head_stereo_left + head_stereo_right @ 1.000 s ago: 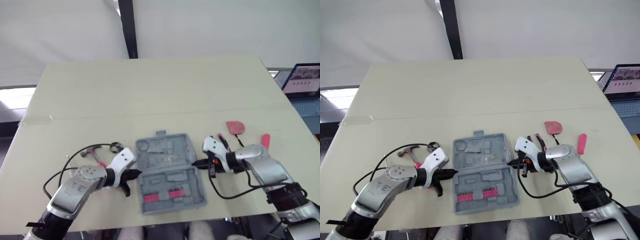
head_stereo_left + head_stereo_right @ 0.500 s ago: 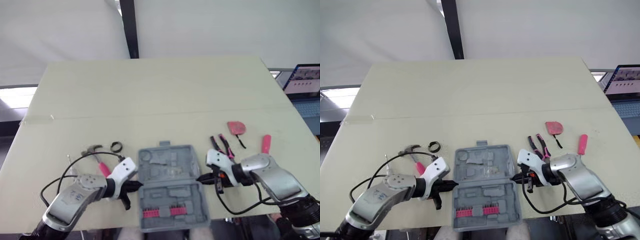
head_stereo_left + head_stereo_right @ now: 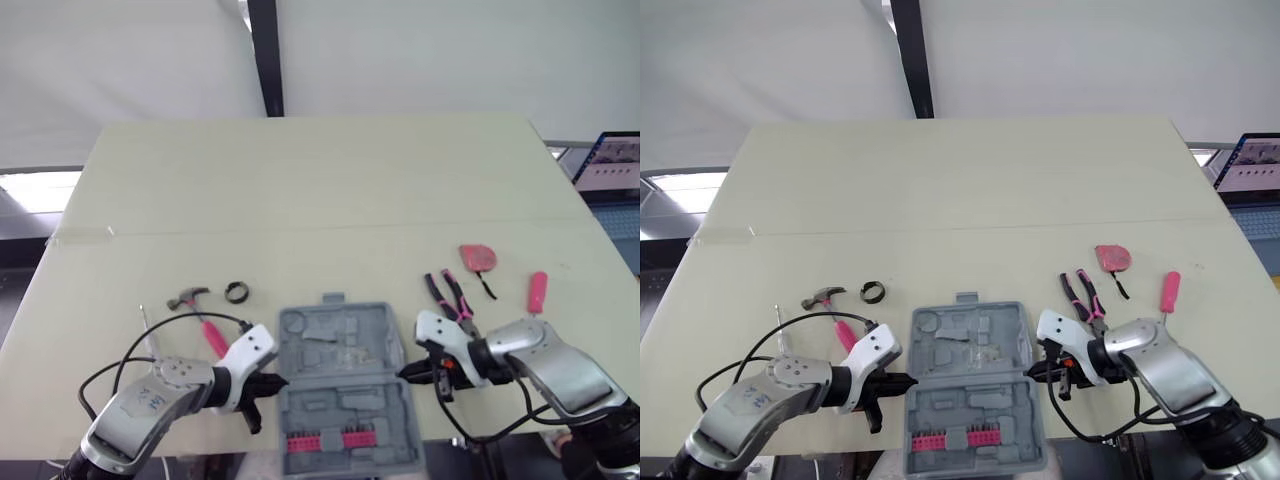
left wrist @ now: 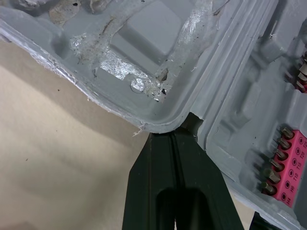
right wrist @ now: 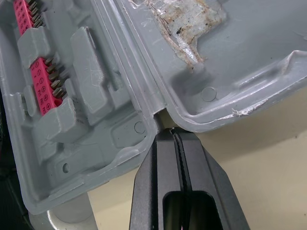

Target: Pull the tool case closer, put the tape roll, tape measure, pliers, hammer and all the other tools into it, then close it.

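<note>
Beige tabletop (image 3: 300,180), white curtain behind. Nearest, reaching the near edge: open grey plastic tool case (image 3: 340,350), rows of pink bits (image 3: 325,440) in its near half. Wedged into the hinge notch on either side, left gripper (image 3: 278,381) and right gripper (image 3: 404,375), jaws pressed together with nothing between, probably to drag the case by its hinge line rather than pinch a wall. Farther left, pink-handled hammer (image 3: 205,325) and small black tape roll (image 3: 236,292). Farther right, pink-handled pliers (image 3: 450,295), pink screwdriver (image 3: 537,292) and pink tape measure (image 3: 478,258), all outside the case, near enough for loading.
</note>
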Motion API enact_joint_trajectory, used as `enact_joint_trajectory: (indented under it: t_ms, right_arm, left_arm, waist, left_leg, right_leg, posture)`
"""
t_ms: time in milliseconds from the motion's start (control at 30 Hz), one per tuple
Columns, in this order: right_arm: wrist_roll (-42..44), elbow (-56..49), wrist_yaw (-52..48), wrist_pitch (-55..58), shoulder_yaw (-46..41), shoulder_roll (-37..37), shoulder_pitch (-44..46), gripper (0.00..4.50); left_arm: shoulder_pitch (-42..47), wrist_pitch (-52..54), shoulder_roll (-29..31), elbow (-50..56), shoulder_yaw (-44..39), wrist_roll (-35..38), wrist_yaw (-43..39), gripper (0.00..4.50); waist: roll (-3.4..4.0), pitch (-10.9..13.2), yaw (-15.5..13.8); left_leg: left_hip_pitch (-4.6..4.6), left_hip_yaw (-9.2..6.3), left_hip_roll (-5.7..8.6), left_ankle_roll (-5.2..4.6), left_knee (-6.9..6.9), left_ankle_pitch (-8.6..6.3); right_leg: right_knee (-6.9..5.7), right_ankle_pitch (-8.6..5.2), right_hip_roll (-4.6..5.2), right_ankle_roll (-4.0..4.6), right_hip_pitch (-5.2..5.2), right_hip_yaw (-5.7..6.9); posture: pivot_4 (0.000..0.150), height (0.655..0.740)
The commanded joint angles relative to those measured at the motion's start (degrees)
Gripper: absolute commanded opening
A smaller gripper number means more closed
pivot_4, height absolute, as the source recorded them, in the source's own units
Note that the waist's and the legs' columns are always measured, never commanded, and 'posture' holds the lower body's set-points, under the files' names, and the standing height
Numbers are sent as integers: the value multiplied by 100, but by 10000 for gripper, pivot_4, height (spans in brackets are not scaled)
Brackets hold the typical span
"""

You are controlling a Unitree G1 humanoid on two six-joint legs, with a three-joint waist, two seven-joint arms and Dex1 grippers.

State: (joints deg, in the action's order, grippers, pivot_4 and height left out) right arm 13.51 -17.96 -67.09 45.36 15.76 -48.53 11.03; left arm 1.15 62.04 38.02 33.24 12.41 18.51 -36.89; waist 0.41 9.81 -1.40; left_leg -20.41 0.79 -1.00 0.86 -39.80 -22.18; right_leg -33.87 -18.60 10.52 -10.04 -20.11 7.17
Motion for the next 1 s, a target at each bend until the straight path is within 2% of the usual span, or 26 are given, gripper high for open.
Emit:
enact_joint_trajectory:
  t_ms: [33, 700, 767, 833, 933, 1000]
  right_arm:
    - [170, -245, 35, -10, 20, 15, -24, 350]
    - [229, 199, 92, -315, -470, -473, -235, 350]
    - [368, 142, 92, -243, -760, -617, -381, 350]
    - [829, -123, 84, 93, -1532, -743, -756, 350]
    - [1402, -547, 49, 497, -2479, -848, -1331, 350]
    - [1661, -752, 87, 519, -2956, -762, -1642, 350]
  left_arm:
    - [68, -41, -7, 178, 20, 128, -1, 0]
    - [17, -67, 153, 105, -237, 141, 34, 0]
    - [-98, -131, 233, 256, -503, 200, 6, 0]
    - [-434, -278, 310, 613, -1191, 490, -201, 0]
    - [-970, -647, 67, 1044, -2263, 1017, -397, 0]
    - [-1424, -982, -63, 1168, -2751, 1112, -440, 0]
  waist:
    - [0, 0, 0]
    - [0, 0, -6]
    - [-1, 0, -7]
    - [-2, 1, -4]
    - [-3, 2, -9]
    - [-4, 2, -12]
  left_leg:
    - [0, 0, 0, 0, 0, 0]
    - [0, 0, 0, 0, -1, 0]
    - [-1, 0, 0, 0, -1, 0]
    - [-2, 0, 0, 0, -1, 0]
    - [-12, -2, -3, -1, 4, 0]
    - [-13, 0, -3, -1, -1, 0]
  right_leg:
    - [0, 0, 0, 0, 0, 0]
    - [0, 0, 0, 0, 0, 0]
    - [0, 0, 0, 0, 0, 0]
    - [2, 0, 0, 0, 1, 0]
    - [5, 0, 0, 0, -7, 3]
    - [10, 0, 0, 0, -3, 3]
  posture:
    - [1500, 7400]
    - [1500, 7400]
    - [1500, 7400]
    - [1500, 7400]
    - [1500, 7400]
    - [1500, 7400]
